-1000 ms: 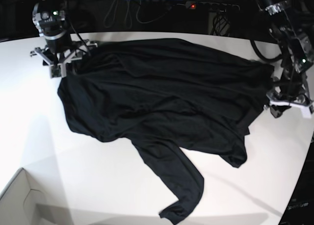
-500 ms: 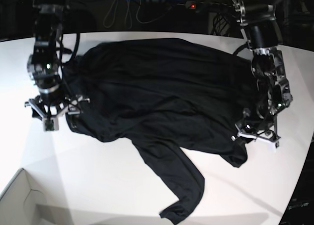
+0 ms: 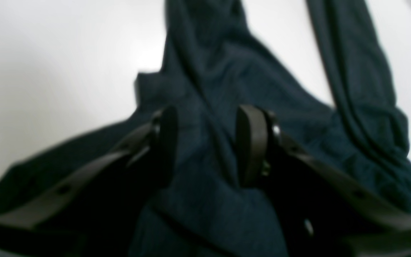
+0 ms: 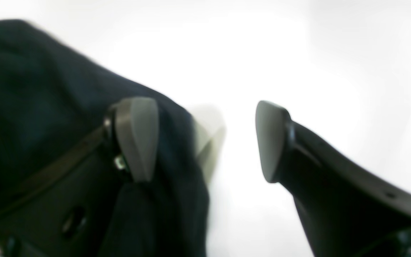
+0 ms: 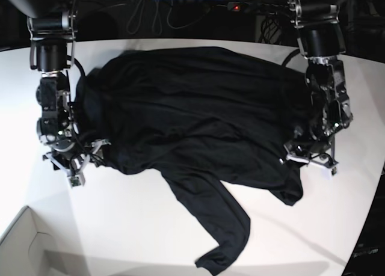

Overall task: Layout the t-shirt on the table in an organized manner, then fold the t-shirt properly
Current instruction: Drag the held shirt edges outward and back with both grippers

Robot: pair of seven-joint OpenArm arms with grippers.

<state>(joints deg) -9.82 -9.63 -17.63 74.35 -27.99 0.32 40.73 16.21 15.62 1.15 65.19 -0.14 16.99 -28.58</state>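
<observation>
A black t-shirt (image 5: 198, 125) lies crumpled across the white table (image 5: 138, 228). The base and wrist views show the claws: the left gripper (image 3: 207, 144) stands partly open over fabric, and the right gripper (image 4: 205, 139) spreads wide at the shirt's edge.

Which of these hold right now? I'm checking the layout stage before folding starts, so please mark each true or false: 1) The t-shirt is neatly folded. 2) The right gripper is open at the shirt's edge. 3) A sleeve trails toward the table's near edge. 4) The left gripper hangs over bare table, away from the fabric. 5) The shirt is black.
1) False: the t-shirt lies spread out and wrinkled, not folded.
2) True: the right gripper has its jaws wide apart, one finger over fabric, the other over the table.
3) True: one long sleeve runs toward the near edge.
4) False: the left gripper has its fingers down in the fabric.
5) True.
</observation>
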